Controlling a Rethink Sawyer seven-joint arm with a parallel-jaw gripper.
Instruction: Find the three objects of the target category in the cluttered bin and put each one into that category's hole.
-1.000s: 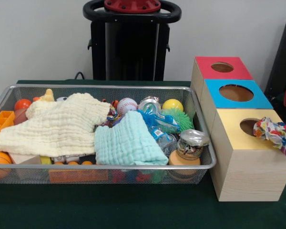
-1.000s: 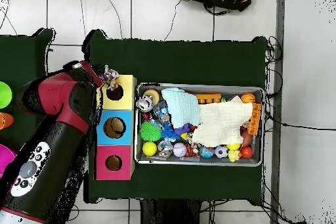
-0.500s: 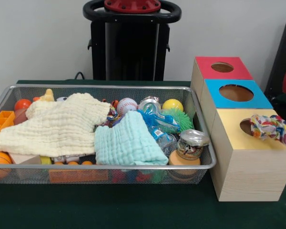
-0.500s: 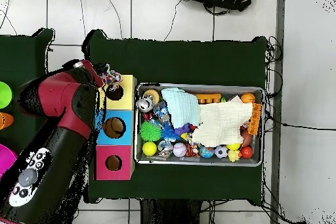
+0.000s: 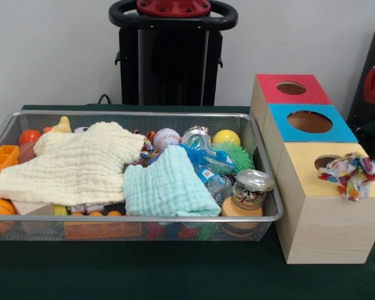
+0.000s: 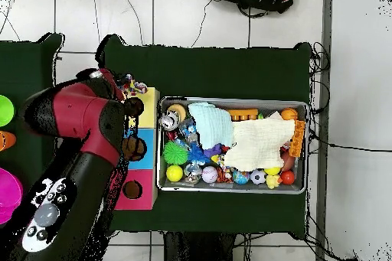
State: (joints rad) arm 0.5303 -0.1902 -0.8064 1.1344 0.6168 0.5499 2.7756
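Multicoloured rope toy [image 5: 352,173] hangs from the gripper over the yellow box [image 5: 328,212], by its hole [image 5: 325,162] in the front view. Gripper is at the end of the arm [image 6: 80,120]; fingers are closed on the toy.

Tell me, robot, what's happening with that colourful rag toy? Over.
Tool: closed on the toy, at the end of the arm. Rag toy at yellow hole, not in yet. Nothing blocking the hole.
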